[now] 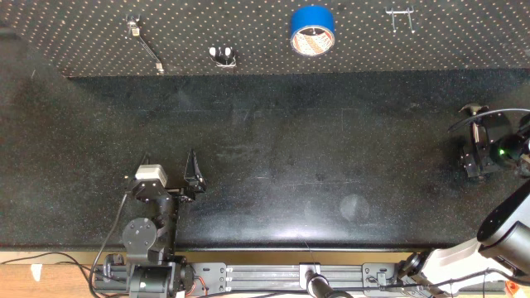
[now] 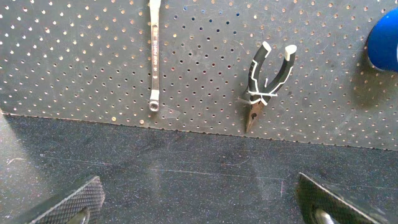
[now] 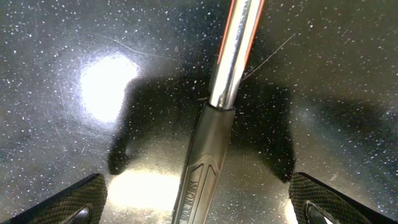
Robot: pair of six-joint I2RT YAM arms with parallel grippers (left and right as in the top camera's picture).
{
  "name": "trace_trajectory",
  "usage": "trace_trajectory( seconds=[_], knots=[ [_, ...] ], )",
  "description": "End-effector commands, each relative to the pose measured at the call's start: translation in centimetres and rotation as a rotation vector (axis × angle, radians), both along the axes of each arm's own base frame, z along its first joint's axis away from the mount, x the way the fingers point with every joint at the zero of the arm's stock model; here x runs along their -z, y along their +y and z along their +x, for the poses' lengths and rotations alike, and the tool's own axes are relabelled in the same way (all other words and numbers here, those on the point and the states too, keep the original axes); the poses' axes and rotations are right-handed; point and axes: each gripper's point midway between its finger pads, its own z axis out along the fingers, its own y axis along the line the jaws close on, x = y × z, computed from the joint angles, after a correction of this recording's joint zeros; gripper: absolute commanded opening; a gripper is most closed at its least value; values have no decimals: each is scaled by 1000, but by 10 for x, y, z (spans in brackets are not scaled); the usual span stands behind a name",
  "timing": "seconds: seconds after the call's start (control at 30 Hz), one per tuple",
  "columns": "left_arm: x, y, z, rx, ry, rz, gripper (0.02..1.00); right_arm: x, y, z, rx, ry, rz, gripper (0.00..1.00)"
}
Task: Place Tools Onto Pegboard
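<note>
On the pegboard hang a wrench, black-handled pliers and a blue tape roll. The wrench, the pliers and the tape's edge also face my left gripper, which is open and empty, low at the table's front left. A hammer-like tool with a chrome shaft and black grip lies on the table at the far right, its head poking out. My right gripper hovers open over its handle, one finger on each side.
A bare double hook sticks out of the pegboard at the upper right. The black speckled tabletop stretches between the two arms. The table's front edge runs just above the arm bases.
</note>
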Motion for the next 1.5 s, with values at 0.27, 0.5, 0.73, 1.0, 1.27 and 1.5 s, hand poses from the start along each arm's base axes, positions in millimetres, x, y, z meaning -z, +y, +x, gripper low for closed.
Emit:
trace_trajectory(
  seconds=[0.27,0.5,0.73,1.0,1.27,1.5],
  knots=[
    [1,-2,0,8,1,-6,996,4,-7,-6,-13,39,-41,958],
    [1,-2,0,8,1,-6,996,5,-5,-2,-23,35,-44,958],
    [1,-2,0,8,1,-6,996,8,-4,-1,-16,38,-41,958],
    [1,-2,0,8,1,-6,996,9,-4,-1,38,41,-35,958],
    [1,-2,0,8,1,-6,996,9,-4,0,39,38,-37,194],
    [1,-2,0,8,1,-5,996,3,2,12,47,-30,1,75]
  ],
)
